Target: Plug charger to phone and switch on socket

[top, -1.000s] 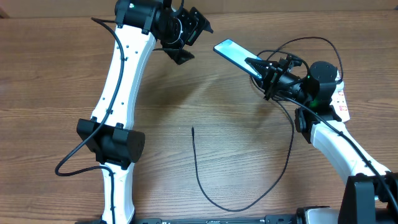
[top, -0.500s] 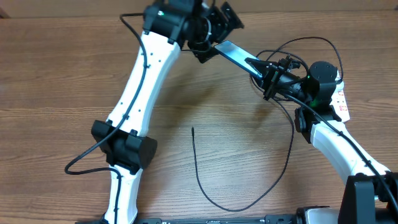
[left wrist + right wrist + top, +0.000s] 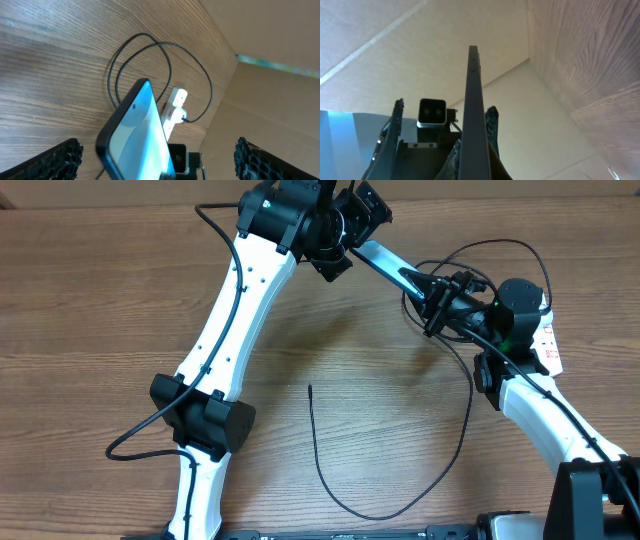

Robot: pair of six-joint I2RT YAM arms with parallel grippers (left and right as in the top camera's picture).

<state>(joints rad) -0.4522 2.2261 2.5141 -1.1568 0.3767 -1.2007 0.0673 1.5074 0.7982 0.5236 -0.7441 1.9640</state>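
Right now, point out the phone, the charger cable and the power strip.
phone (image 3: 142, 135), left wrist view, on its lit screen.
charger cable (image 3: 311, 415), overhead view, just below its free tip.
power strip (image 3: 176, 100), left wrist view, on its white far end.

We bring both arms together at the top centre of the overhead frame.
Our left arm rises from the bottom left, elbow low, and the left gripper has its jaws spread wide (fingertip pads sit at both lower corners of its wrist view). Our right arm climbs the right edge with its wrist turned leftward, the right gripper clamped on the phone.
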